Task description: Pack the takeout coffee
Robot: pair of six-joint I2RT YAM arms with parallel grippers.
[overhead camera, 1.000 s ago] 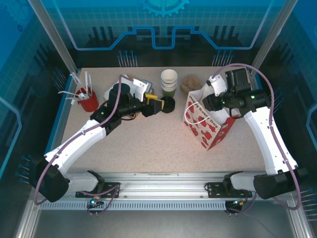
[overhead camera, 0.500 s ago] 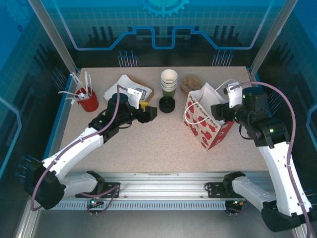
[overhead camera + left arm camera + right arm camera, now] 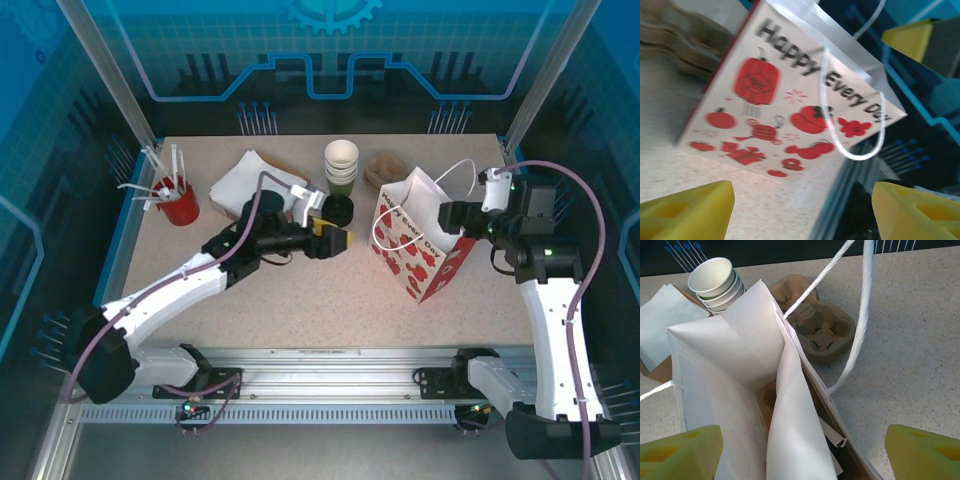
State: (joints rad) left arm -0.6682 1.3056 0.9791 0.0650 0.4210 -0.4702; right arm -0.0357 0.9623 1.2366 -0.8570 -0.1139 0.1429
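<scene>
Top external view: both pincers stand apart and empty, left gripper (image 3: pixel 338 240) facing the gift bag (image 3: pixel 410 235), right gripper (image 3: pixel 447 215) at its rim. We cannot surely place the takeout coffee; the black-topped thing (image 3: pixel 340 203) under the cup stack (image 3: pixel 341 158), upper centre, may be it. Next, we judge: left gripper goes to the bag's white handle.

Left arm (image 3: pixel 170 290), right arm (image 3: pixel 556 320): white shells, black joints; mauve cables (image 3: pixel 556 165) looped along each; fingers (image 3: pixel 685 210) yellow, blocky.

Robot lab cell (demo-style), aluminium frame posts (image 3: pixel 110 75), blue printed panels (image 3: pixel 320 50)
</scene>
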